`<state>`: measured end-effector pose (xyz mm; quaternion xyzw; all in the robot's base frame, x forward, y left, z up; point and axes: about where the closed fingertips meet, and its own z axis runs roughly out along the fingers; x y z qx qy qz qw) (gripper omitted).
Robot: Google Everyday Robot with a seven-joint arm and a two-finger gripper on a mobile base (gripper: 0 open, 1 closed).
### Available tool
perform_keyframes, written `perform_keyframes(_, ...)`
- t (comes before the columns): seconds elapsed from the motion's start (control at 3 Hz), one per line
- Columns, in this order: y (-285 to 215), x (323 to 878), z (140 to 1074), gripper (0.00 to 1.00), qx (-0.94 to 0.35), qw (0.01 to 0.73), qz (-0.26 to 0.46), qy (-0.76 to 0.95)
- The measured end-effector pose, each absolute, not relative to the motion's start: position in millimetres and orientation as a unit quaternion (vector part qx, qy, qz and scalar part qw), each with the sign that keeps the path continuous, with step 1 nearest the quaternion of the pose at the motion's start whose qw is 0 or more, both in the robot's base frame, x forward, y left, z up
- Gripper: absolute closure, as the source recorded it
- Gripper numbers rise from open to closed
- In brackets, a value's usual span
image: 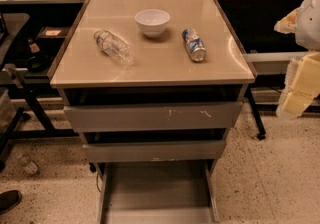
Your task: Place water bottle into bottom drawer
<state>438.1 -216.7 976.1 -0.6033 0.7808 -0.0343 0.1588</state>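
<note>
You see the water bottle (114,47) lying on its side on the left part of the tan cabinet top (150,70). Its capped end points to the far left and its base toward you and to the right. It is clear and crinkled, with a pale band carrying some red near the capped end. Nothing touches it.

The gripper (300,88) is at the right edge of the scene, a pale yellow shape beside the cabinet's right side and higher than the top surface. You cannot tell whether it is spread or pressed together, since it runs out of view. It is not holding anything you can see. The bottle is well apart from it, to its left and farther back, across almost the whole width of the top.

Between the two, a white bowl (152,21) stands upright near the far middle of the top. A blue-and-white can (194,44) lies on its side to the right of the bowl, so the can is nearer the gripper than the bottle is.

Below the top, the two upper drawers (152,116) show scuffed grey fronts. The bottom drawer (157,188) is pulled out toward you, and its flat grey floor and low sides are exposed. It sits directly below and nearer than the bottle, over the speckled floor (270,178).
</note>
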Motion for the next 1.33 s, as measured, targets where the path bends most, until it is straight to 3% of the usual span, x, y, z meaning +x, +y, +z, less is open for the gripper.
perform_keyframes(0.67,-197,442,980,0.0,-0.608,0.162,-0.041,0.776)
perform_keyframes(1.33,-103,471,982,0.0,-0.648,0.153,-0.077,0.742)
